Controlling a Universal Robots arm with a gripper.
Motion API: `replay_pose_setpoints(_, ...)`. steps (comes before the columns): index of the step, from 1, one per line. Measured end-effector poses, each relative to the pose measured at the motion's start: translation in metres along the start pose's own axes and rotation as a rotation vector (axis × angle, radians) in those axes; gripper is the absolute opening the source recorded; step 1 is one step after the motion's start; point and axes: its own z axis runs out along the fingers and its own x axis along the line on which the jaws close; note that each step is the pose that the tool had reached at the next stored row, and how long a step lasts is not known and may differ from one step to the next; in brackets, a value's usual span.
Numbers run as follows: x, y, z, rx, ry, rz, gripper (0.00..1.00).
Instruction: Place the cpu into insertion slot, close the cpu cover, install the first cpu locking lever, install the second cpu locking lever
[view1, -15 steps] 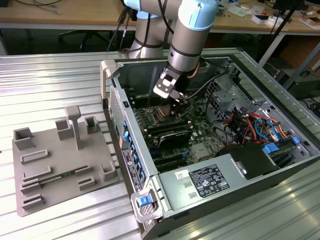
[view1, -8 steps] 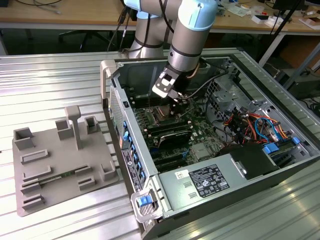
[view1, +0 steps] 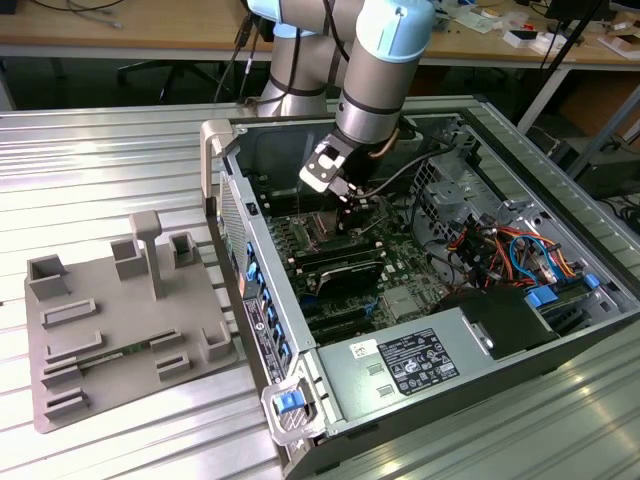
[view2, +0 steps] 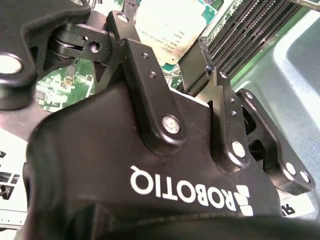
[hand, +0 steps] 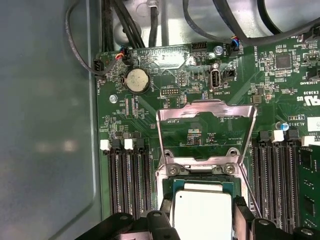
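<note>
Part of the cpu (hand: 202, 215) beyond the first wrist view's edge, insertion slot (hand: 200, 175) mostly behind it

The cpu (hand: 202, 212) has a pale silvery-grey top and a greenish rim. The hand (view2: 162, 42) is matt black with white lettering and bright silver screw heads. The circuit board (hand: 150, 115) is deep green, patterned with fine pale traces and white print. The cpu cover (hand: 207, 107) and the rim of the insertion slot (hand: 167, 172) are bare silvery metal. The memory slots (hand: 127, 180) are black with white latches (hand: 104, 145), and the coin battery (hand: 137, 80) is silver. In the exterior view the arm (view1: 385, 60) is silver-grey with light blue caps. The computer case (view1: 335, 375) is grey with blue clips (view1: 288, 400), and the cables (view1: 505, 245) are orange, red, blue and black. The fixture tray (view1: 120, 330) is flat grey, and the worktop (view1: 100, 160) is silvery with ribbed stripes.
</note>
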Motion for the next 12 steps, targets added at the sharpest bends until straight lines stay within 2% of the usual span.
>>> replay_pose_setpoints(12, 0.0, 0.0, 0.0005, 0.001, -0.0006, 0.048, 0.55)
